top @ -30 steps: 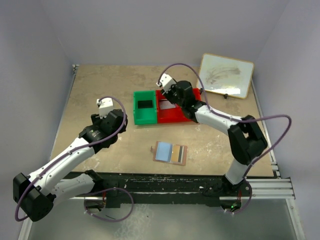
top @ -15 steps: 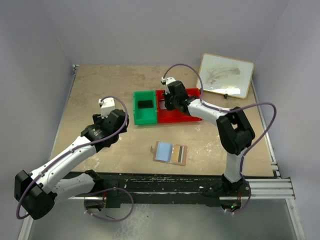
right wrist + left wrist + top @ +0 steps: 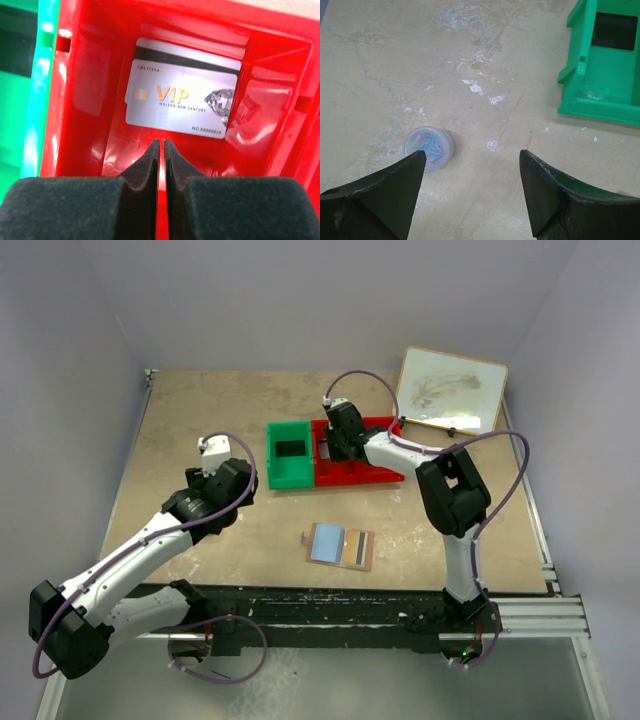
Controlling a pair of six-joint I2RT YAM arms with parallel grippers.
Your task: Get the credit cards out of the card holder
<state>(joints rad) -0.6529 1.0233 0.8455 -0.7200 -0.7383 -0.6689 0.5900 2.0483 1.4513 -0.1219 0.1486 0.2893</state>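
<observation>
Silver plastic VIP card [image 3: 182, 102] lies in red bin [image 3: 85, 75] under empty, closed right gripper [image 3: 161, 143].
Left gripper [image 3: 471, 156] held wide; unpinned tan bifold card holder [image 3: 326, 543] mid-table could be dragged with remaining cards [image 3: 354, 548].

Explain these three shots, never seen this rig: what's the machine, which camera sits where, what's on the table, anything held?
Two robot arms are bolted at the near edge of the table, each ending in a two-finger gripper. The wide picture looks down from above and behind them. The other two come from a camera on each wrist, so the dark shapes at the bottom are that arm's own fingers. The left gripper is open above the table, near a small tub of paper clips and the green bin. The right gripper is shut on nothing, down in the red bin, where a silver VIP card lies on another card. The card holder lies open nearer the arms, gold and dark cards showing in it. A whiteboard sits far right.
</observation>
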